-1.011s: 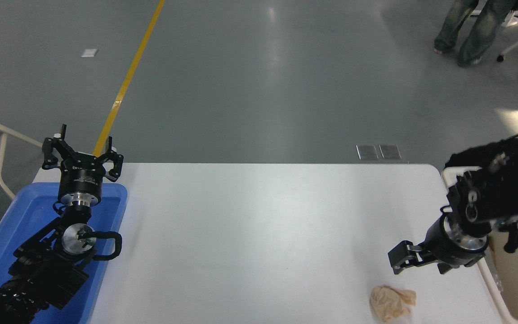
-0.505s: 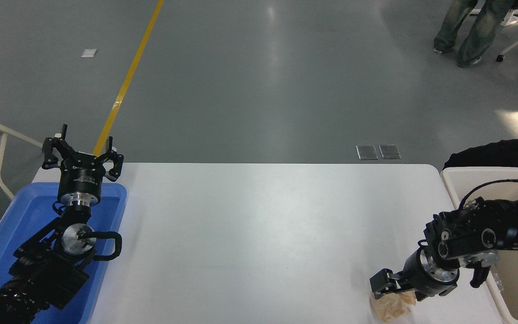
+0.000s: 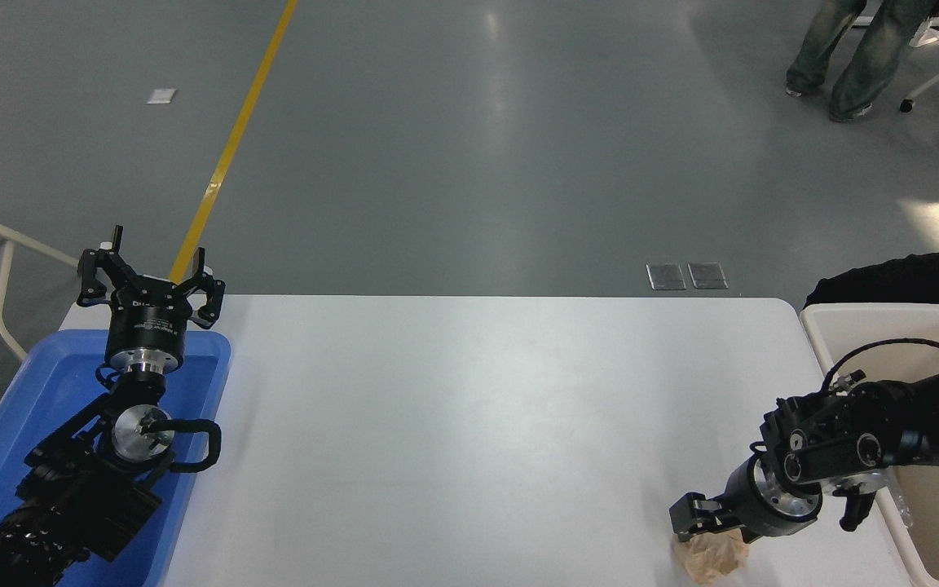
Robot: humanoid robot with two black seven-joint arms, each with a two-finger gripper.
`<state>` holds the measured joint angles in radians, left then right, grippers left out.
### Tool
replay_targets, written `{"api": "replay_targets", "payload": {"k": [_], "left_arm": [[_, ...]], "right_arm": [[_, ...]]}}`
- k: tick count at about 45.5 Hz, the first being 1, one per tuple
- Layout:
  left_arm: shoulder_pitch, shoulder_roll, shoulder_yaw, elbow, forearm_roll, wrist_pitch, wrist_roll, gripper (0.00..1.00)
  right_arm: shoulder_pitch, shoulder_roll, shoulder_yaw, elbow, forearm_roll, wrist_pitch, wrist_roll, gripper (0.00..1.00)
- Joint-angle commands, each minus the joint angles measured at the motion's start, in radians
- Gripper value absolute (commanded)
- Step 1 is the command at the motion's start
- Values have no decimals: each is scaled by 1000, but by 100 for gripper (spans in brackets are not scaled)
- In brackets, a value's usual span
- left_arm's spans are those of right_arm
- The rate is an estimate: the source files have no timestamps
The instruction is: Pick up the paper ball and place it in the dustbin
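Note:
The tan-brown paper ball (image 3: 711, 558) lies on the white table (image 3: 469, 424) near its front right corner. My right gripper (image 3: 710, 523) is right on top of it, open, with its fingers down at either side of the ball's upper part. The ball rests on the table, and its tail is hidden under the gripper. The cream-white dustbin (image 3: 853, 314) stands just off the table's right edge, and my right arm reaches across it. My left gripper (image 3: 149, 281) is parked open at the far left, over the blue tray.
A shallow blue tray (image 3: 37, 391) sits at the table's left end under my left arm. A person's dark sleeve (image 3: 893, 277) rests behind the dustbin at the right edge. Another person's legs (image 3: 853, 57) stand on the floor far back.
My right gripper came down and toward me from above the table's right side onto the paper ball; in the last half second it only sank a little. The left arm did not move.

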<state>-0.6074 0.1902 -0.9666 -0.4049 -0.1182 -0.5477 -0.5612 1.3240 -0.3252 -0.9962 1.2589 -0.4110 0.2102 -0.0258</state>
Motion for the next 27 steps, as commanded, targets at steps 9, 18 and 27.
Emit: {"api": "replay_targets", "payload": {"k": [9, 18, 27], "left_arm": [[0, 0, 0, 0, 0, 0, 0, 99], [0, 0, 0, 0, 2, 0, 1, 99], [0, 0, 0, 0, 2, -2, 1, 99]], "right_arm": [[-25, 26, -1, -6, -3, -8, 3, 14], [18, 11, -22, 8, -5, 8, 3, 0], [188, -66, -87, 103, 0, 38, 3, 0]]}}
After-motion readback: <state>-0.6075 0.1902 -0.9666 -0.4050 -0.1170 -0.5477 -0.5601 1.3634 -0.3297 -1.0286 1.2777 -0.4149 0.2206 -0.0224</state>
